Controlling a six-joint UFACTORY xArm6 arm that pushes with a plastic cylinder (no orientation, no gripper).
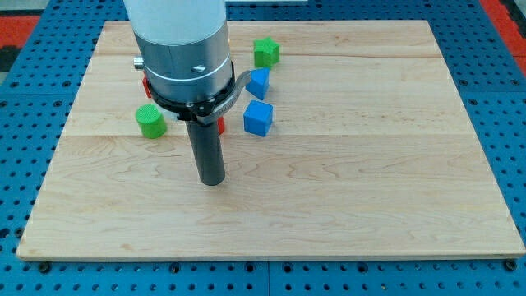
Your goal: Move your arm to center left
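My tip [212, 181]: bare dark rod end, grips nothing, on pale wooden board [370, 205], below green cylinder [150, 122] and blue cube and blue triangle [258, 117]. Step: travel pending. Next: slide toward left edge, mid-height, passing under cylinder.

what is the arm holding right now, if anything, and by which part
Nothing is held. My tip rests bare on the wooden board, touching no block; the green cylinder lies toward the view's upper left of it, the blue cube toward the upper right.

A robotics lab bench: wooden board [345, 189] on a blue perforated table [509, 99]; coloured blocks.
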